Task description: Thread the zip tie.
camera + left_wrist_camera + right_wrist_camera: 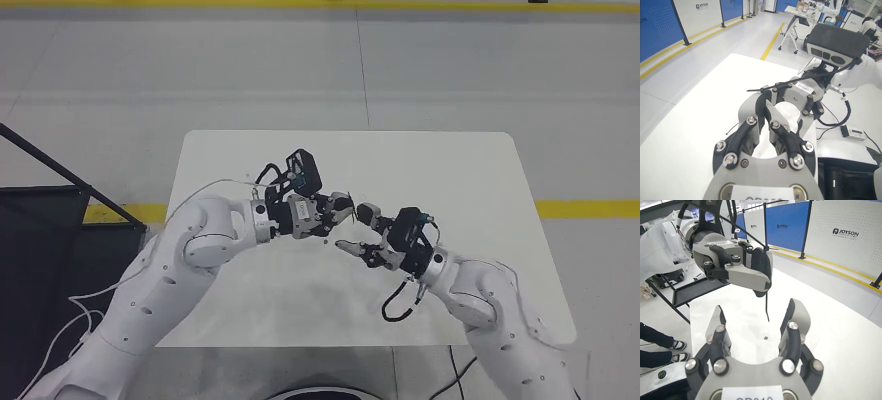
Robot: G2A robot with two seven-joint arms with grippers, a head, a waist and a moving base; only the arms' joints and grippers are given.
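Observation:
A thin black zip tie [791, 83] is pinched in my left gripper [763, 100], which is shut on it just below its small square head [766, 248]. From the head a long strap [738, 228] runs out over the right gripper, and a short tip pokes out on the other side. Another end of the tie [766, 306] hangs down below the left gripper [762, 275]. My right gripper [758, 309] faces it, open, fingers on either side of that hanging end without touching it. Both grippers, left [340, 208] and right [352, 245], meet above the middle of the white table [250, 300].
A small brown speck [765, 338] lies on the table below the grippers. A grey box with a cable [853, 132] sits off the table's near edge. A black rack [40, 260] stands off the table's left side.

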